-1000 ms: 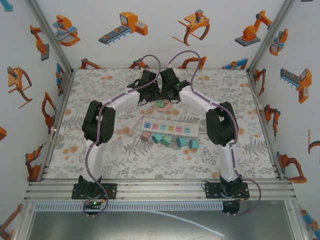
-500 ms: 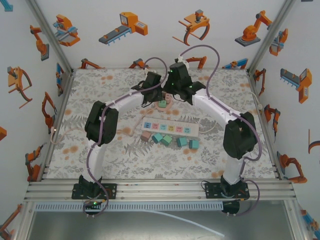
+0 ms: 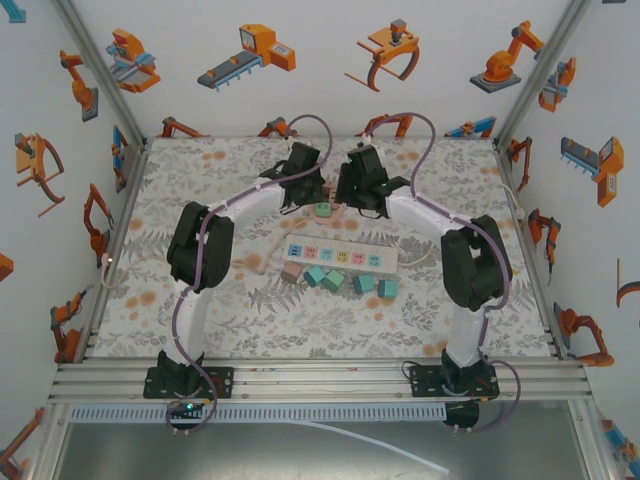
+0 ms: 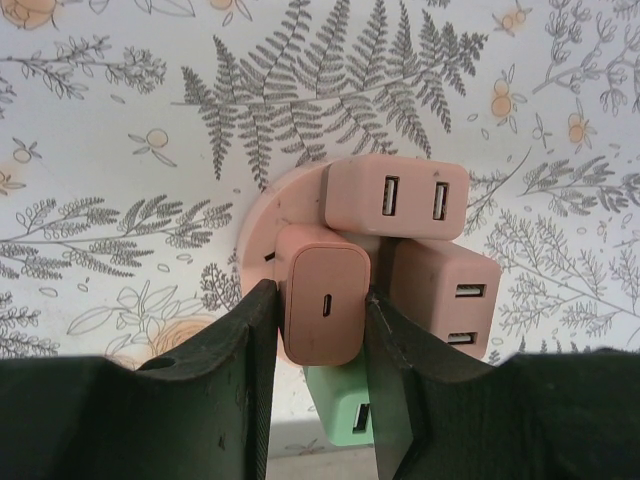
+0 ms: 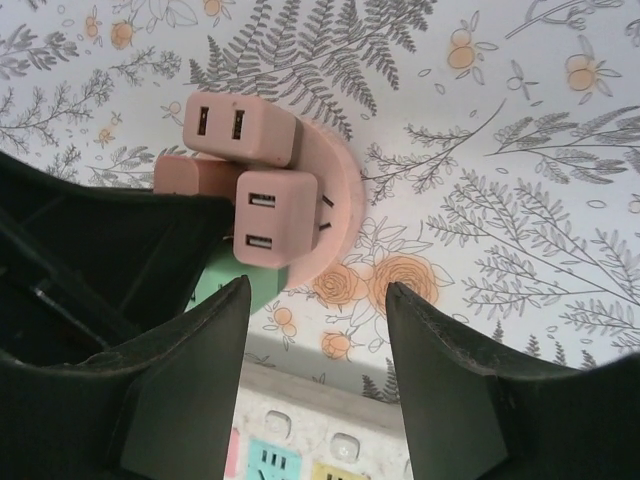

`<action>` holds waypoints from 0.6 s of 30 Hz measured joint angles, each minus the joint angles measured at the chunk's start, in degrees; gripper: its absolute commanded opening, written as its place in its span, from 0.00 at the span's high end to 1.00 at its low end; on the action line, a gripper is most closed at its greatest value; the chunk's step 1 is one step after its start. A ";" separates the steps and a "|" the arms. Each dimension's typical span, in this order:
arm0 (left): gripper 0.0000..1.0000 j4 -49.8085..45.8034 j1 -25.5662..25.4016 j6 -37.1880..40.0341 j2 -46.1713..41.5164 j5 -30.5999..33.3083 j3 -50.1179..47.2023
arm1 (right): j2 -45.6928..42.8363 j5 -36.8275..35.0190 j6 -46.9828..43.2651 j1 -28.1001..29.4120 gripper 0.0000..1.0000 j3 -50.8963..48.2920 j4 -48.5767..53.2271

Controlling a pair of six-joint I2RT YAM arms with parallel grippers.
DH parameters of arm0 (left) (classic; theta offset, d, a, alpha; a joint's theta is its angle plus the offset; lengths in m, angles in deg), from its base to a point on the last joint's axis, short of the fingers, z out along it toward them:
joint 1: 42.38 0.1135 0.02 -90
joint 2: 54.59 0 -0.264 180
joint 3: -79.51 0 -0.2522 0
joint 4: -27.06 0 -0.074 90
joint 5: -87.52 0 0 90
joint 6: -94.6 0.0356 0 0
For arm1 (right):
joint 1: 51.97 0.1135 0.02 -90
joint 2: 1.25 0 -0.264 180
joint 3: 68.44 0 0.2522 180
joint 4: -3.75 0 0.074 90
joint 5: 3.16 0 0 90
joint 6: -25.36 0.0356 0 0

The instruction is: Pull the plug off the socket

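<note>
From above, the counter (image 3: 200, 330) wears a fern-and-flower print. Aluminium rails run along its edges and white walls stand close on three sides. Both arms reach to the far middle, where the left fingers (image 3: 306, 192) and right fingers (image 3: 352, 196) flank a round pink socket (image 3: 326, 198) crowded with blocks. Just nearer lies a long white power strip (image 3: 340, 256), with five boxy loose adapters (image 3: 332, 281) in a row along its near side. Bare cloth lies open to the left and right.

At the left wrist, the matte black left fingers (image 4: 250, 350) pinch a smooth, round-cornered pink plug (image 4: 322, 300) with one small port, seated on the socket (image 4: 262, 215). Two pink two-port blocks (image 4: 395, 197) crowd close beside it, and a green block (image 4: 345, 410) sits against it.

At the right wrist, the right fingers (image 5: 190, 370) stand spread with only printed cloth between them. The socket's flat disc (image 5: 335, 190) lies just beyond the tips, and the power strip (image 5: 300, 440) runs along the bottom edge.
</note>
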 measured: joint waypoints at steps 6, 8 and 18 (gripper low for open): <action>0.50 -3.96 0.04 -0.66 -0.74 -1.75 0.00 | 4.92 2.51 0.63 0.00 0.47 5.97 0.09; 0.50 -4.74 0.22 -0.83 -1.11 -1.84 -0.02 | 6.67 2.14 0.70 0.09 0.49 9.07 1.53; 0.46 -5.14 3.04 -3.13 -7.63 -4.57 -2.95 | 10.54 -6.12 1.99 3.39 0.47 18.38 14.45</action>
